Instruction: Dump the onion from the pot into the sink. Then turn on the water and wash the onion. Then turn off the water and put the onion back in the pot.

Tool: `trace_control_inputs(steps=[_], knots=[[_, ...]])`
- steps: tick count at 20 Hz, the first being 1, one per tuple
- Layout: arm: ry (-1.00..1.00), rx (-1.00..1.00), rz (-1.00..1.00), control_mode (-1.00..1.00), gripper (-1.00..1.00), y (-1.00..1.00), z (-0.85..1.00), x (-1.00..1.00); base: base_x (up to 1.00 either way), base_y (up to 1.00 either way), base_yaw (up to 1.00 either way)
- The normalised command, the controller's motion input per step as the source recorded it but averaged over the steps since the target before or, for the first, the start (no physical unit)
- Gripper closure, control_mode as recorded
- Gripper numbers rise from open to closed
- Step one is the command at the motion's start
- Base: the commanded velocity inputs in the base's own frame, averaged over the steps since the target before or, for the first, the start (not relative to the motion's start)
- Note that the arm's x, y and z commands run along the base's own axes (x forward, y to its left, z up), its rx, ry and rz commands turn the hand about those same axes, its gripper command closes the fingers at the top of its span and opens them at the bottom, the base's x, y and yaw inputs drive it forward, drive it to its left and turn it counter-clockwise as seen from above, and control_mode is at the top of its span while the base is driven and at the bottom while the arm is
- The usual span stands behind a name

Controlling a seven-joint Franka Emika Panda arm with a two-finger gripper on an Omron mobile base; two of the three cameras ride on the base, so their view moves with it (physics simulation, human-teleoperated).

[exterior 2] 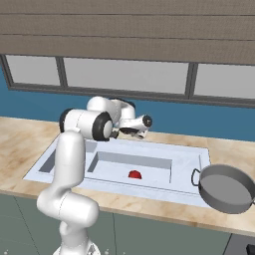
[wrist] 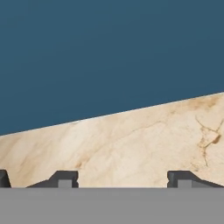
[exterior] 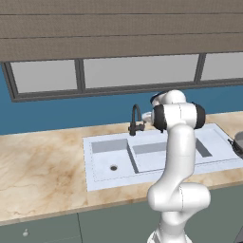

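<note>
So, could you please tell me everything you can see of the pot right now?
The pot is round, shallow and grey, metallic in look, with a paler rim, dark sides and a thin loop handle on its sink-facing side. It lies on the marble counter to the right of the sink, upright with its open mouth facing up. Nothing shows inside it, and its outer edge stays short of the counter's front. The gripper is not touching it.

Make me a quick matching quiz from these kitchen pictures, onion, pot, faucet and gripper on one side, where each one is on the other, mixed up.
Things:
1. onion
2. pot
3. faucet
4. gripper

Places:
A. on the counter right of the sink
B. behind the sink, at the divider between basins
C. open, facing the counter and blue wall
D. in the larger right basin

Pairs: 1-D, 2-A, 3-B, 4-C
</note>
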Motion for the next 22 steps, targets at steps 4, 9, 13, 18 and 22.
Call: trace_control_inputs(steps=[4, 9, 13, 18, 22], knots=[[0.00, 0.08, 0.00, -1.00, -1.00, 0.74, 0.04, 0.03, 0.00, 0.00, 0.00], [0.00, 0.06, 0.00, -1.00, -1.00, 0.63, 0.04, 0.09, 0.00, 0.00, 0.00], [0.00, 0.02, 0.00, -1.00, -1.00, 0.58, 0.11, 0.08, 0.00, 0.00, 0.00], [-0.01, 0.00, 0.00, -1.00, -1.00, 0.36, 0.24, 0.01, 0.00, 0.00, 0.00], [-0.06, -0.02, -0.01, -1.00, -1.00, -0.16, 0.64, -0.17, 0.00, 0.00, 0.00]])
